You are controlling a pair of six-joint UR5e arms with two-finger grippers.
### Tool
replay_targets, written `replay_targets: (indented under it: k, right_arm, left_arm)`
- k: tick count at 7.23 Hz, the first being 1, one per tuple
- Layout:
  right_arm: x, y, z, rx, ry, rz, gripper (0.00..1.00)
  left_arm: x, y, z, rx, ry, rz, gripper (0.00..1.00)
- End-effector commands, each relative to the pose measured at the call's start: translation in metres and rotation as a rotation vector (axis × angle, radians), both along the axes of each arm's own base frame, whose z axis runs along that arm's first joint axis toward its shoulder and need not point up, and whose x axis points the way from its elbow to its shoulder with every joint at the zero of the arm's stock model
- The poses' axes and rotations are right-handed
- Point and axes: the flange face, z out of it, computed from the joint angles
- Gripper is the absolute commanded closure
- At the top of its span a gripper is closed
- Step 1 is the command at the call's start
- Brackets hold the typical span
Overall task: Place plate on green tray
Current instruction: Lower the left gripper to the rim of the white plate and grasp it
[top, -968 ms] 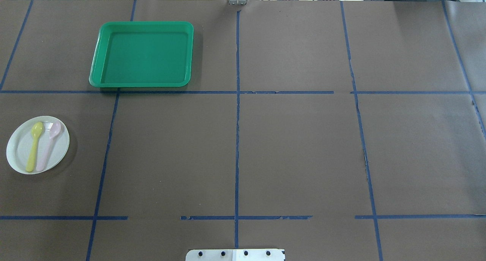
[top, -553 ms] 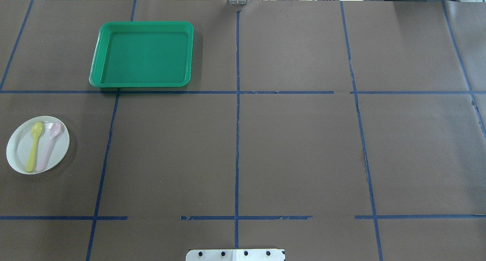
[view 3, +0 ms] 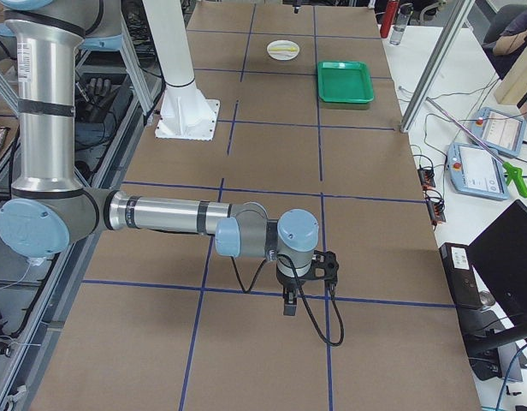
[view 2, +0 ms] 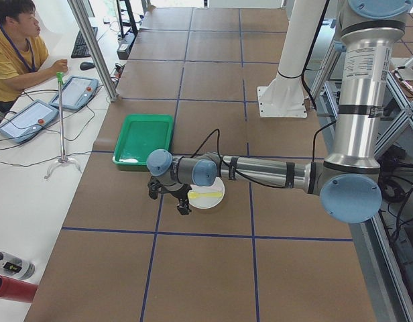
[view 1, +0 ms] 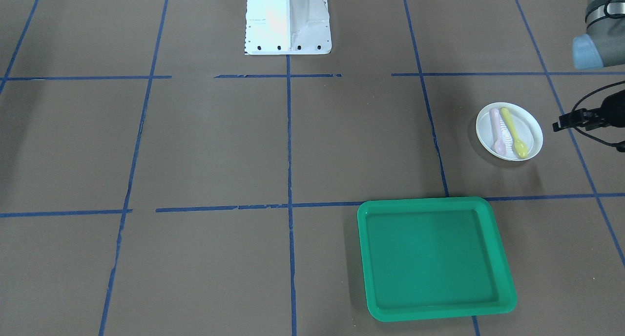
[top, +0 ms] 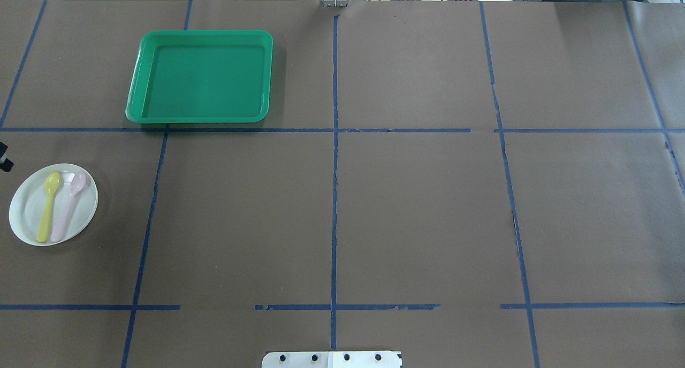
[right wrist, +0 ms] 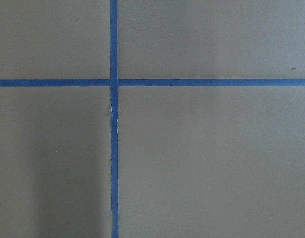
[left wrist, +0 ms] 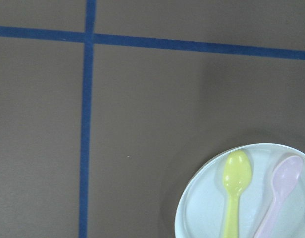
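The small white plate lies at the table's near left with a yellow spoon and a pink spoon on it. It also shows in the front view and the left wrist view. The green tray sits empty farther back; it also shows in the front view. My left gripper hangs just outside the plate's outer side, apart from it; it is open. My right gripper is far off over bare table; it is open.
Blue tape lines divide the brown table cover. The white robot base stands at the table's near edge. An operator sits beyond the far edge with tablets and a stand.
A black bit of my left gripper has come into the overhead view at the left edge, just behind the plate. Plate, spoons and tray have not moved.
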Motion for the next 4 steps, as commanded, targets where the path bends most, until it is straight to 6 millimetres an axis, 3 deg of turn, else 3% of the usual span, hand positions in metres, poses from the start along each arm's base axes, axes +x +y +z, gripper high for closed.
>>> replay_targets:
  k: [1, 2, 4]
  right_arm:
    - [0.000, 0.000, 0.000, 0.000, 0.000, 0.000, 0.00]
    - [0.000, 0.000, 0.000, 0.000, 0.000, 0.000, 0.00]
    - [0.000, 0.000, 0.000, 0.000, 0.000, 0.000, 0.00]
  left_arm:
    - [0.049, 0.013, -0.004, -0.009, -0.022, 0.053, 0.00]
    - [0.044, 0.021, 0.003, 0.024, -0.020, 0.051, 0.00]
    - [0.019, 0.063, 0.041, 0.099, -0.040, 0.042, 0.00]
